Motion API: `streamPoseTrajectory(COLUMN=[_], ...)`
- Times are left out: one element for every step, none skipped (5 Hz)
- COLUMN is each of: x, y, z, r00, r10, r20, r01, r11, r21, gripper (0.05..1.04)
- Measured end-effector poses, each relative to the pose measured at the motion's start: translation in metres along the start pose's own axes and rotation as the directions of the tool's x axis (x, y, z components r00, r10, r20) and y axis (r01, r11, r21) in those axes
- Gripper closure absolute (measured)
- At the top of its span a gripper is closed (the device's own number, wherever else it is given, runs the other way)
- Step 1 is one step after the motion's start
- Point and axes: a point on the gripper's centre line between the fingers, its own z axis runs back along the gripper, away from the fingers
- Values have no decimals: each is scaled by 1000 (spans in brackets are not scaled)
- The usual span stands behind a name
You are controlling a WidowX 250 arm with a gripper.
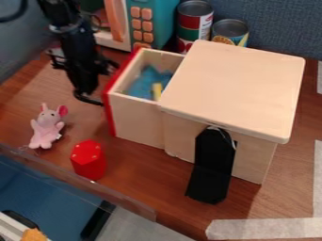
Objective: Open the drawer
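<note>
Drawer (135,123) looks basically open toward the bench's (135,181) left edge; next, gripper (89,97) should back off. It's nearly closed, not released.

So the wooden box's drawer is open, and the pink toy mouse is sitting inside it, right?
Not quite. The camera view shows the pink toy mouse on the table, near the red block, not inside the drawer. The wooden box's drawer is indeed open.

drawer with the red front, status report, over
Black gripper close by the red drawer front. Light wooden drawer open. Pink plush mouse out ahead of the front, not touching it.
</note>
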Motion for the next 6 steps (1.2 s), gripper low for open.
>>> streamPoseTrajectory(x=[0,0,-1,1,0,3], y=[12,15,15,16,14,5], z=[7,4,1,0,-7,8], r00=[999,995,993,994,994,994], r10=[-30,-62,-69,-71,-92,-108], r20=[-44,-82,-92,-84,-60,-4], r01=[32,65,73,75,94,108], r11=[999,997,997,996,994,993], r21=[32,36,35,39,46,56], gripper=[948,949,954,920,670,354])
